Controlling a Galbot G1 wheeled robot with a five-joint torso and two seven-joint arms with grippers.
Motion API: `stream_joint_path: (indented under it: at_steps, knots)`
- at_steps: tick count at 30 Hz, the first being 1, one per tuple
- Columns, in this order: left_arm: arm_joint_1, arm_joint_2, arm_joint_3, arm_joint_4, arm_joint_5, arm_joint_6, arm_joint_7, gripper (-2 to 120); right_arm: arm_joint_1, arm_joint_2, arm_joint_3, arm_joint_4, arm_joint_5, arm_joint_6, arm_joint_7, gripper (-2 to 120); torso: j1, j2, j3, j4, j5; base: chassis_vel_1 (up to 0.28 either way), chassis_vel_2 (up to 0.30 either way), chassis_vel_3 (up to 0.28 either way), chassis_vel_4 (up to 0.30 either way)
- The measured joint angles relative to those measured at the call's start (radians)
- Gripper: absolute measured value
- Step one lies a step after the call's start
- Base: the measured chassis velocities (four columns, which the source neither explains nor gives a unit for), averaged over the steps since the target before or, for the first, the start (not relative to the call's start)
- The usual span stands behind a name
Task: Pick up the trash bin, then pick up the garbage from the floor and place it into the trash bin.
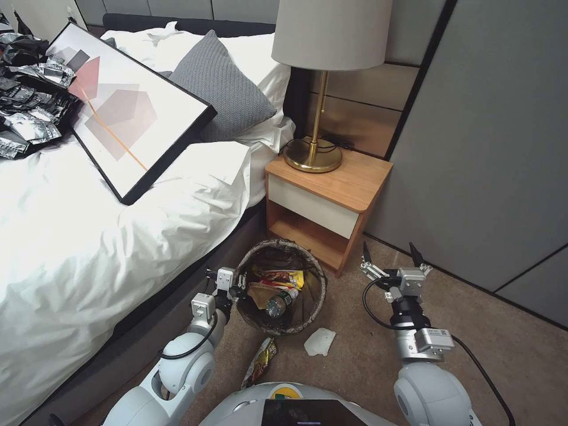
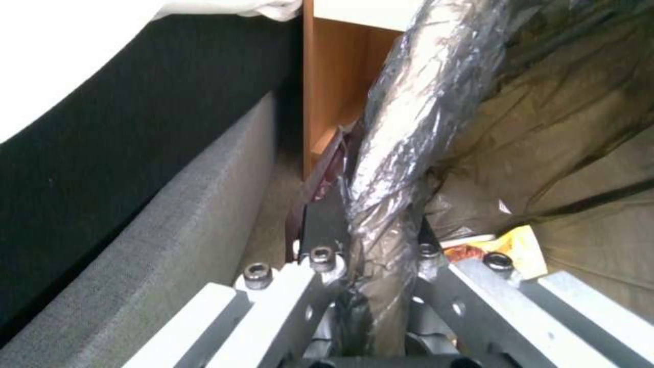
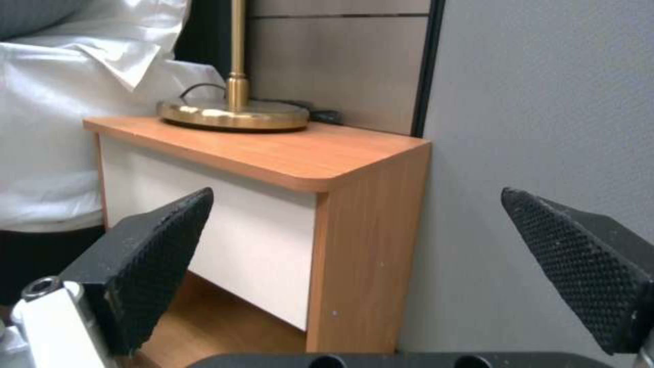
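The trash bin (image 1: 312, 267), round with a dark liner over its rim, sits between the bed and the nightstand. My left gripper (image 1: 241, 290) is shut on its near-left rim. In the left wrist view the fingers (image 2: 326, 225) pinch the liner-wrapped rim (image 2: 409, 117). Inside the bin lie a yellow wrapper (image 1: 285, 278), a brown paper bag (image 1: 260, 293) and a clear bottle (image 1: 280, 303). On the floor (image 1: 355, 367), garbage lies just in front of the bin: a white tissue (image 1: 320, 341) and a snack wrapper (image 1: 260, 361). My right gripper (image 1: 390, 255) hovers open and empty to the right of the bin.
A wooden nightstand (image 1: 349, 177) with a brass lamp (image 1: 312, 155) stands just behind the bin. The bed (image 1: 118, 236) runs along the left, with a framed picture (image 1: 127, 106) and black plastic bags (image 1: 26, 94) on it. A grey wall panel (image 1: 491, 148) closes the right.
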Motion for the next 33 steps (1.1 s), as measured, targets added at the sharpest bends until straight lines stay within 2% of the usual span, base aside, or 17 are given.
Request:
stream_joint_path:
  at_steps: [24,33]
  knots:
    - [-0.001,-0.005,0.001,0.002,0.0,-0.002,0.0,3,-0.003,0.001,0.0,0.001,-0.002,0.003,-0.004,100,0.0,0.0,0.0,0.0,0.0,0.0,0.0,0.0,0.0]
    - [-0.002,-0.007,0.001,0.003,0.0,-0.002,0.0,3,0.001,0.002,-0.002,0.001,-0.003,0.002,-0.005,100,0.0,0.0,0.0,0.0002,0.0,0.052,-0.057,-0.054,0.063]
